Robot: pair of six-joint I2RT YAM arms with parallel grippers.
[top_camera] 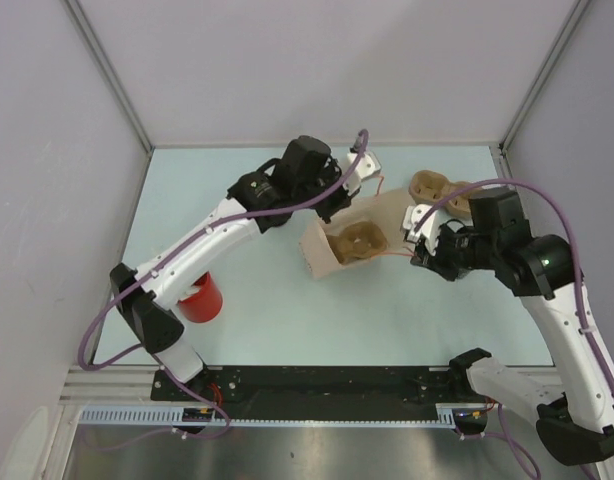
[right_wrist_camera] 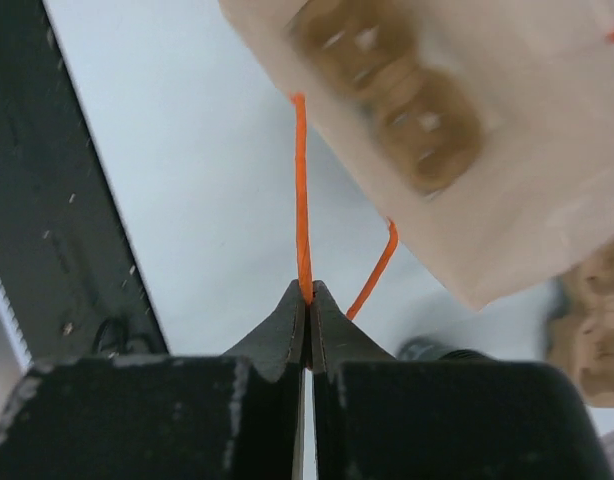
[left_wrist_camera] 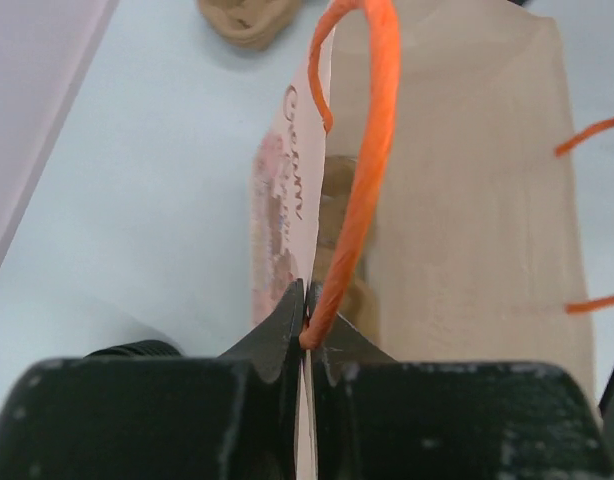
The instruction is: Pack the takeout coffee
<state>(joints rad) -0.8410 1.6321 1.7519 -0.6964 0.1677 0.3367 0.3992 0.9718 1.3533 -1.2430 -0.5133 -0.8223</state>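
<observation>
A brown paper bag (top_camera: 332, 262) is held up by its handles over the middle of the table with its mouth held open, and a pulp cup carrier (top_camera: 353, 243) sits inside it. My left gripper (top_camera: 364, 172) is at the bag's far rim. In the left wrist view it (left_wrist_camera: 309, 335) is shut on the orange handle (left_wrist_camera: 372, 150) and the bag's edge. My right gripper (top_camera: 415, 245) is at the bag's right side. In the right wrist view it (right_wrist_camera: 307, 298) is shut on the other orange handle (right_wrist_camera: 301, 190). A red cup (top_camera: 199, 297) stands near the left arm's base.
A second pulp carrier (top_camera: 437, 190) lies at the back right, just beyond the bag. Grey walls enclose the table on the left, back and right. The black base rail (top_camera: 317, 380) runs along the near edge.
</observation>
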